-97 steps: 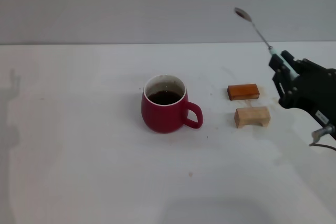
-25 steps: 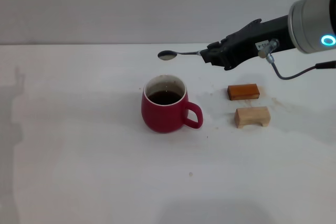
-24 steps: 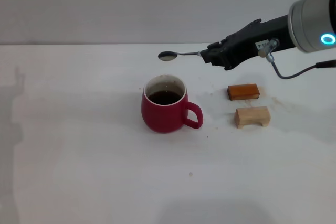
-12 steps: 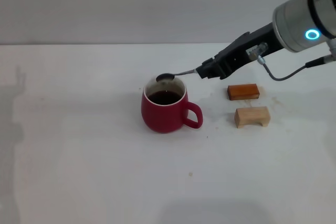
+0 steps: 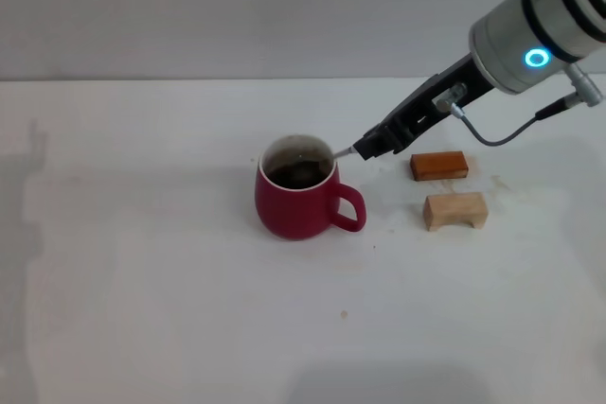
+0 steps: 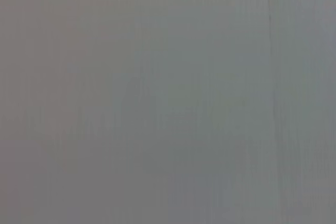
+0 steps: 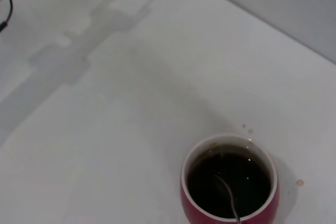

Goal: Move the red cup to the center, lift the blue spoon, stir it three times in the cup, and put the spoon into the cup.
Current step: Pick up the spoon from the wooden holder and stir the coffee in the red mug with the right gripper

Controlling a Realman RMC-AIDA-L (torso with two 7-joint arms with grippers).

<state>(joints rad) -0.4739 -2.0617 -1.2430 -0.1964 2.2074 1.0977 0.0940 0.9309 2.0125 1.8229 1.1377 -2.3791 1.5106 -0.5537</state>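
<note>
The red cup (image 5: 295, 198) stands upright near the table's middle, dark liquid inside, handle to the right. It also shows in the right wrist view (image 7: 229, 182). My right gripper (image 5: 367, 149) is shut on the blue spoon (image 5: 339, 152), just right of the cup's rim. The spoon slants down into the cup, its metal bowl dipped in the liquid (image 7: 224, 183). The pale blue handle is hidden in the gripper. My left gripper is out of view; its wrist view shows only a blank grey surface.
An orange-brown block (image 5: 438, 166) and a light wooden block (image 5: 455, 210) lie right of the cup, under my right arm (image 5: 530, 40). The white table (image 5: 142, 262) stretches to the left and front. A grey wall stands behind.
My right gripper has come down and tilted, bringing the spoon's bowl from above the cup's far rim into the liquid. The cup and blocks have not moved.
</note>
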